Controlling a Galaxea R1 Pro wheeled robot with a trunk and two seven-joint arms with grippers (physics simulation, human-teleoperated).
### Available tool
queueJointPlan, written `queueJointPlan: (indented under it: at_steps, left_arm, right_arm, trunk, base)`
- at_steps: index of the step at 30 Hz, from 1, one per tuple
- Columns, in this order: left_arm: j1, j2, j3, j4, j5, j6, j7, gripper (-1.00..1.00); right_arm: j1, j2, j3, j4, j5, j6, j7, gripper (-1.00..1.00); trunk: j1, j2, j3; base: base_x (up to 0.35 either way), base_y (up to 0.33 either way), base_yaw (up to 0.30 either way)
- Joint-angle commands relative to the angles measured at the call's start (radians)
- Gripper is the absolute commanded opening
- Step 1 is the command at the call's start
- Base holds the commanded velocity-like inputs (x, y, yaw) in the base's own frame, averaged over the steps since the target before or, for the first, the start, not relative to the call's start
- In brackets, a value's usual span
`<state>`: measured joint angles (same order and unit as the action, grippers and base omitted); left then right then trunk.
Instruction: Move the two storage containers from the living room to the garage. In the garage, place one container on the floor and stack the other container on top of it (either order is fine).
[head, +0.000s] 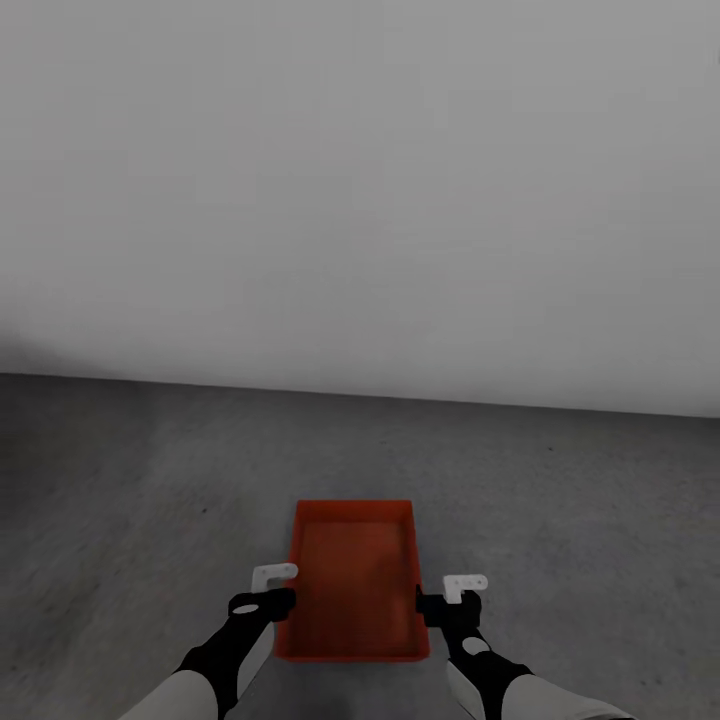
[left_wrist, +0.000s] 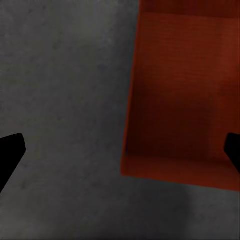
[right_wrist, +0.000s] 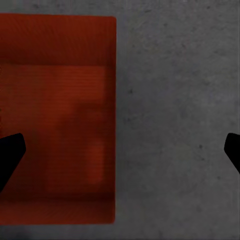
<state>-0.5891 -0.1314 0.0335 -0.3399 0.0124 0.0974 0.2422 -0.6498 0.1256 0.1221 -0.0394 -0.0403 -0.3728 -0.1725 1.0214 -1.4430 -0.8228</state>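
Note:
One orange-red open-top storage container (head: 355, 580) rests on the dark grey garage floor (head: 130, 480), just ahead of me and lengthwise to the white wall. My left gripper (head: 272, 600) hovers over its left long wall, near the close corner. In the left wrist view the left gripper (left_wrist: 122, 147) is open, its black fingers (left_wrist: 10, 155) spread wide with the container (left_wrist: 180, 110) wall between them. My right gripper (head: 440, 605) hangs over the right long wall. The right gripper (right_wrist: 122, 147) is open too, straddling the container (right_wrist: 55, 115) edge.
A plain white wall (head: 360, 200) meets the floor a short way beyond the container. Rough concrete-like floor (right_wrist: 180, 100) stretches to both sides of it.

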Motion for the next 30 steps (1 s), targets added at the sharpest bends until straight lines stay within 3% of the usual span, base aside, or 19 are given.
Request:
queueJointPlan:
  at_steps: [1,30]
  left_arm:
    - [0.0,-0.001,0.003,-0.002,0.001,0.005,0.002,1.0]
    - [0.0,0.0,0.003,-0.005,0.001,0.005,0.002,1.0]
  right_arm:
    - [-0.001,0.0,0.008,0.001,-0.004,-0.002,-0.005,1.0]
    - [-0.001,-0.004,0.008,0.001,-0.006,0.0,-0.004,1.0]
  trunk:
    - [-0.004,0.007,0.003]
    - [-0.115,0.21,0.093]
  base:
    - [0.0,0.0,0.0]
    - [0.0,0.0,0.0]
